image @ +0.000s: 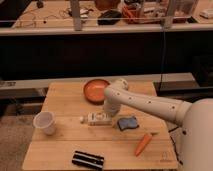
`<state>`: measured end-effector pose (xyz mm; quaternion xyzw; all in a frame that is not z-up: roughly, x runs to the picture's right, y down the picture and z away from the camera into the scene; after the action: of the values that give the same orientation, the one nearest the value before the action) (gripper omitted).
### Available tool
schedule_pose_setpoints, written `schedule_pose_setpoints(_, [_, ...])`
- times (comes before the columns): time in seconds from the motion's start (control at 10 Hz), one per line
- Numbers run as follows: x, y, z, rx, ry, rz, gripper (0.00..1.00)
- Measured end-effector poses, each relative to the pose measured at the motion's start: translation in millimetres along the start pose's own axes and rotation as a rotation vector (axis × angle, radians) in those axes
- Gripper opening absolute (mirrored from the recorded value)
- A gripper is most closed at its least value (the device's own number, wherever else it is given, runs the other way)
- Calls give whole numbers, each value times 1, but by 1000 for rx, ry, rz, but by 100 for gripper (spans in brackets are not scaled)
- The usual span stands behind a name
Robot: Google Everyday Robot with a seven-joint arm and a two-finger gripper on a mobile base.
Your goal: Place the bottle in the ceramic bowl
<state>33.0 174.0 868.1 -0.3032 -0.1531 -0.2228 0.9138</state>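
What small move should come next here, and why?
Probably secure the bottle and lift it slightly: the gripper is down at its base end, and it lies on its side on the table, near the bowl but outside it.

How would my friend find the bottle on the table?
Find the wooden table. Near its middle, in front of the orange-brown bowl, the bottle lies on its side, the end effector right over it. It is whitish and labelled, unlike the upright cup or blue sponge.
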Motion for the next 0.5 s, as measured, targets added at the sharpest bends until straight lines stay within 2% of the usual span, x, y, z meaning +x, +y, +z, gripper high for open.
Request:
schedule_pose_setpoints(0.1, [-1, 0, 2, 1, -2, -1, 63])
schedule_pose_setpoints(0.2, [1, 2, 3, 0, -4, 5, 56])
schedule_pose_setpoints(0.5, [13, 7, 2, 5, -10, 12, 26])
